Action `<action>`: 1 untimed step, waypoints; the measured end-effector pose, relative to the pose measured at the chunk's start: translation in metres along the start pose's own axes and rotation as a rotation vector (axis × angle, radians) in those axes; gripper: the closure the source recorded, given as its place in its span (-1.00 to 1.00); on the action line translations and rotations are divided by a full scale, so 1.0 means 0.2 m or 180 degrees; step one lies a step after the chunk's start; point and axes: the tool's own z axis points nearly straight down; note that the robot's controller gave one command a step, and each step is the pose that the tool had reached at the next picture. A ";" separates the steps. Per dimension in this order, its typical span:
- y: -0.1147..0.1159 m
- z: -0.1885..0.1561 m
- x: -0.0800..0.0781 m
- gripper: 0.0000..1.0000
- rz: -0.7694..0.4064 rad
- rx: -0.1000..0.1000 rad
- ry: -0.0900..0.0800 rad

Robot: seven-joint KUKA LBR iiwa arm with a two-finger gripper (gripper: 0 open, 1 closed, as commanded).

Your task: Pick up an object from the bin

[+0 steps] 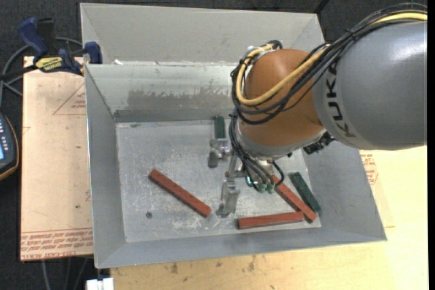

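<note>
I am working the gripper (223, 176) from far away, and it sits low over the middle of the bin (102, 166). Its two fingers (228, 199) are spread apart, and I see nothing between them, just bare floor.

The nearest thing is the long red stick (180, 192). It lies slanted on the floor, left of the middle, and its right end is just beside the finger nearer the front wall. I think this is the one to go for. To do it well, I would slide over so the stick lies between the fingers, across the gap and not along it. Then I would go down until the tips nearly touch the floor and close slowly. A thin flat stick can slip out or tip up, so I would grab it near its middle.

Another red stick (270, 219) lies by the front wall. A third red stick (293, 200) and a dark green stick (306, 191) lie side by side on the right (partly hidden under the arm). They look harder to reach.

The arm (380, 85) comes in from the right. Its round orange cover (279, 102) hangs over the bin, and the wrist points down.
</note>
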 end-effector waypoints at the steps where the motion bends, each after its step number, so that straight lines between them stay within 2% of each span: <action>1: 0.16 0.60 -0.18 -1.00 0.0100 -0.0002 -0.0007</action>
